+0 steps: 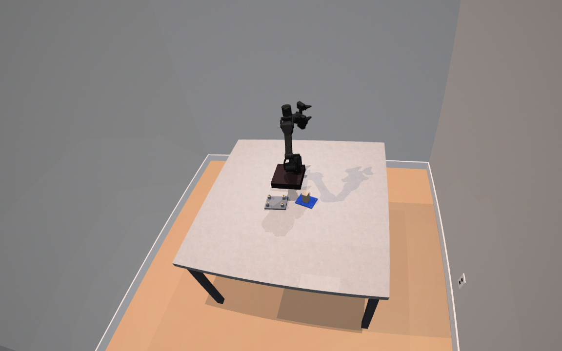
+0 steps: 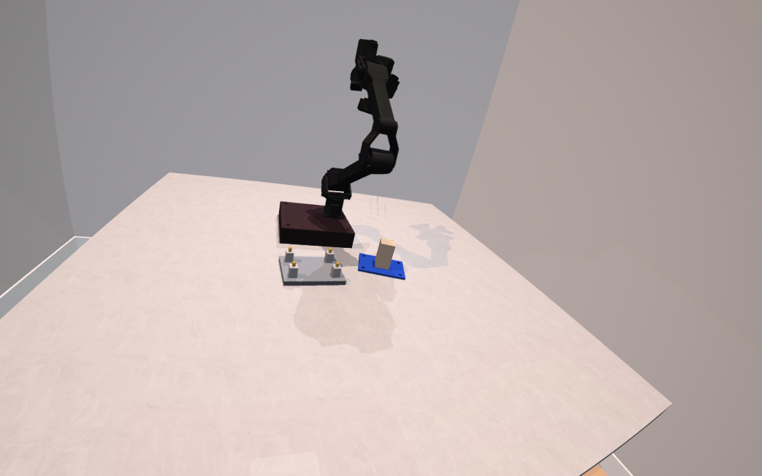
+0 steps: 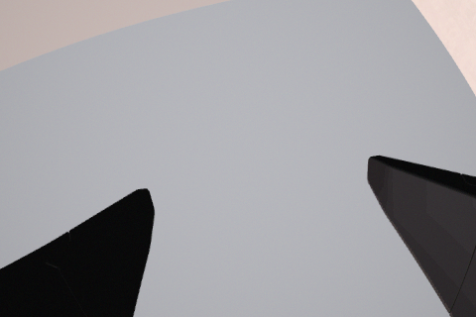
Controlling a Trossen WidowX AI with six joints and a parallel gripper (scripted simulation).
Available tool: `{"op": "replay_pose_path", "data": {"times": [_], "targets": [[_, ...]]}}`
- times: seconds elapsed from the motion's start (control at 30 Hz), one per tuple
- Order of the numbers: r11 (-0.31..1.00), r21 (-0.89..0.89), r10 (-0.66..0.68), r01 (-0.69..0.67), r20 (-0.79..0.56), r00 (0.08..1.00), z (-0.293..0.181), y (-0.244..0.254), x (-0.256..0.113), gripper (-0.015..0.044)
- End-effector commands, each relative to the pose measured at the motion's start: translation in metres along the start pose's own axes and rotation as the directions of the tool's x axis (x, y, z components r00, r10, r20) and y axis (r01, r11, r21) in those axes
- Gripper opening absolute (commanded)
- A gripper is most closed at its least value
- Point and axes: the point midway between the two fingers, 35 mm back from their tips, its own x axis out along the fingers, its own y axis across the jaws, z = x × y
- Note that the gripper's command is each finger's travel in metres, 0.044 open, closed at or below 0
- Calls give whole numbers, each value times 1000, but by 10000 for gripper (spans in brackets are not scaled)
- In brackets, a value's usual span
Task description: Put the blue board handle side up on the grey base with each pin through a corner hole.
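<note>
While the blue board [image 1: 311,202] [image 2: 370,266] lay on the table [image 1: 283,257] [image 2: 211,367] beside the grey base [image 1: 276,202] [image 2: 313,272], the gripper [image 1: 311,112] [image 3: 261,185] hung high, jaws wide and empty | step: pick-up, apparently unstarted | next move: needed lowering, then aligning the fingers with the handle [image 1: 306,198] [image 2: 384,255]

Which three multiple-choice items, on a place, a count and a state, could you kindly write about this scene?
1. Where is the blue board?
A) On the four posts
B) On the table, beside the grey base
C) Under the table

2. How many gold pins are there?
A) Two
B) Three
C) Four

3. How is the claw?
A) Open
B) Shut on the handle
C) Shut on a pin

1 B: it lies apart from the base.
2 C: one tops each post.
3 A: the wrist view shows its fingers wide apart, nothing between.
</note>
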Motion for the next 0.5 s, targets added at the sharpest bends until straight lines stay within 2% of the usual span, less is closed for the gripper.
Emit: {"op": "replay_pose_path", "data": {"times": [0.0,0.1,0.23,0.47], "targets": [[1000,-6,-3,3,-10,1000,-2,-1,1,426],[995,-89,-49,36,-146,988,-31,-8,5,440],[970,-239,-134,46,-367,920,-82,-24,1,440],[887,-456,-293,-72,-676,676,-162,-59,-43,440]]}}
